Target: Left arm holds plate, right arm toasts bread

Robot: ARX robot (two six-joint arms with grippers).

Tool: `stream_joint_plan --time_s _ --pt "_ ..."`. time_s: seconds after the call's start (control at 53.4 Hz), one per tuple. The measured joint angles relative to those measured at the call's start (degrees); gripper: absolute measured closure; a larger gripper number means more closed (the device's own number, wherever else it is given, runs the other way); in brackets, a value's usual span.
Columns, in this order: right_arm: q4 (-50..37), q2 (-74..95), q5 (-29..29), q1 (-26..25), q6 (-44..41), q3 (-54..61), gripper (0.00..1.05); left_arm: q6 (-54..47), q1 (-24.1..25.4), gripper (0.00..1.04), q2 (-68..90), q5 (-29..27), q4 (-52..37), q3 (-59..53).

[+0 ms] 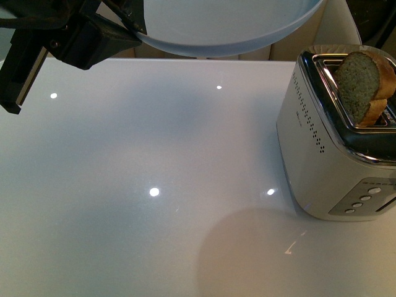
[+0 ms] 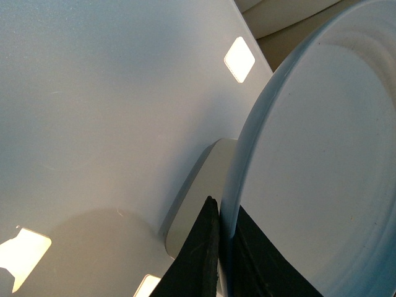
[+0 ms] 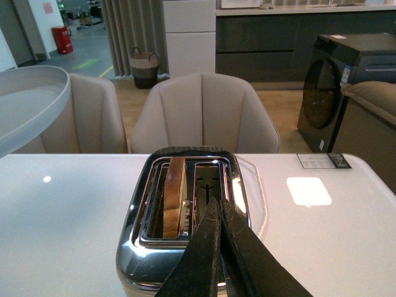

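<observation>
The left arm's black angular gripper (image 2: 226, 223) is holding a round pale blue-grey glossy plate (image 1: 229, 25) in the air above the far edge of the glossy white desk (image 1: 124, 185). Its jaws are clamping narrowly on the plate's raised rim, one finger on each face. The plate is casting a soft shadow on the desk and is well apart from the toaster.

A thick slice of light-brown speckled wholemeal bread (image 1: 365, 83) is standing upright in one slot of a brushed silver two-slot toaster (image 1: 328, 154) at the robot's right, with its rounded top sticking out above the chrome. The other slot is showing only bare wire.

The right arm's black gripper (image 3: 218, 207) is hanging in front of the toaster's control end, with its jaws pressed together on nothing.

Beige padded chairs (image 3: 204, 111) are standing behind the desk, with a woven basket (image 3: 144, 65) and a dark front-loading appliance (image 3: 346, 86) farther back.
</observation>
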State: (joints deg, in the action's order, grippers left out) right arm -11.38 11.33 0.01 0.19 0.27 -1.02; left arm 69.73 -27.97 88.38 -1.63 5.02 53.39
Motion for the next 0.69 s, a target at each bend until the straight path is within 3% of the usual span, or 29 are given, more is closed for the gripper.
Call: stream_joint_plan --time_s 0.112,0.225,0.525,0.693 --pt "1.4 -1.4 0.0 0.0 0.0 0.0 1.03 0.0 0.0 1.02 0.0 0.0 0.0 0.0" --pt "10.3 -8.6 0.1 0.0 0.0 0.0 1.03 0.0 0.0 1.02 0.0 0.0 0.0 0.0" --pt "11.2 -11.0 0.0 0.0 0.0 0.0 1.03 0.0 0.0 1.02 -0.1 0.0 0.0 0.0" --pt "11.3 -11.0 0.0 0.0 -0.1 0.0 0.76 0.0 0.0 1.02 -0.1 0.0 0.0 0.0"
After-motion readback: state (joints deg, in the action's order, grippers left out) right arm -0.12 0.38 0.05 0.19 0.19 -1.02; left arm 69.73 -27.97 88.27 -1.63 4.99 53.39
